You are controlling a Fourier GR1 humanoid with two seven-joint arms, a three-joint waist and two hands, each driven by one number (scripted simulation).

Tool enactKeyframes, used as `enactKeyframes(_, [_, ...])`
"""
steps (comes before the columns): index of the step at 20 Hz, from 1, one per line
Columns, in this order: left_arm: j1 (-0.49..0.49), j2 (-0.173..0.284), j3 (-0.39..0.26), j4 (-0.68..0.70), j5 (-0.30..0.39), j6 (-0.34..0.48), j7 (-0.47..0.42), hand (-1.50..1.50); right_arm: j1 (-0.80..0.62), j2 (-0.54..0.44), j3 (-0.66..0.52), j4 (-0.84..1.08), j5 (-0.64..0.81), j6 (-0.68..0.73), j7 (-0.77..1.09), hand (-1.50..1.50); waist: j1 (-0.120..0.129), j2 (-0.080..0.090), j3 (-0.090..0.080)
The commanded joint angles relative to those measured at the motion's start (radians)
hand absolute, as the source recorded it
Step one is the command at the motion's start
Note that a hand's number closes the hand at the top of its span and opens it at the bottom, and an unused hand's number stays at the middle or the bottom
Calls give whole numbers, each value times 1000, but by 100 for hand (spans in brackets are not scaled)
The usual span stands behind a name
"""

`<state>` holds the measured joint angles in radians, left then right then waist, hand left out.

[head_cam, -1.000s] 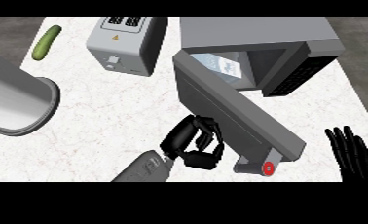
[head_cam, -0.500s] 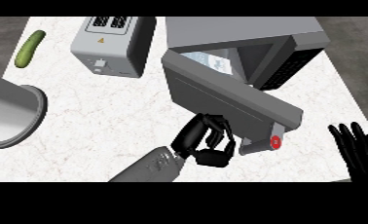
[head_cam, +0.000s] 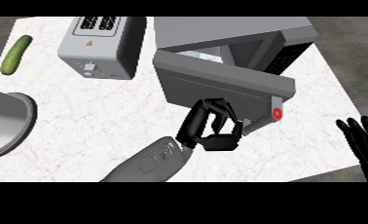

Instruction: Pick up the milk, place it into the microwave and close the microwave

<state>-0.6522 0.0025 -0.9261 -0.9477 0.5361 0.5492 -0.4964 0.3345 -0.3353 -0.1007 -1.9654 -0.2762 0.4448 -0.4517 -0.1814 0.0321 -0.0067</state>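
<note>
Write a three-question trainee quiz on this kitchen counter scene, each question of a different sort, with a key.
1. True or false: the microwave door is fully closed.
2. Multiple choice: what lies at the counter's far left edge? A) a banana B) a cucumber C) a spoon
3. Fill in: the left hand has its fingers curled against the lower edge of the microwave ____.

Key: 1. False, the door stands partly open, and the milk shows inside the microwave. 2. B. 3. door. The right hand rests open at the right edge; a toaster stands left of the microwave.
</note>
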Motion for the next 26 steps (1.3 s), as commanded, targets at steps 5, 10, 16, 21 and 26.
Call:
enactKeyframes(5, [-118, -2, 36, 45, 143, 137, 1, -150, -47, -41, -38, -33, -55, 8, 45, -150, -49, 14, 2])
enactKeyframes(10, [-179, -3, 51, 91, 204, 193, 49, -150, -144, -146, -175, -68, 47, -51, 43, -150, -79, 17, 0])
enactKeyframes(16, [-203, -3, 104, 75, 297, 234, 2, -150, -211, -206, -224, -70, 147, -86, 24, 150, -80, 34, 0])
enactKeyframes(21, [-227, -3, 100, 84, 346, 260, -17, -150, -251, -229, -230, -57, 157, -94, 42, 150, -77, 41, 2])
enactKeyframes(26, [-239, -3, 95, 109, 383, 250, -44, -150, -296, -256, -246, -40, 162, -99, 51, 150, -78, 50, 1])
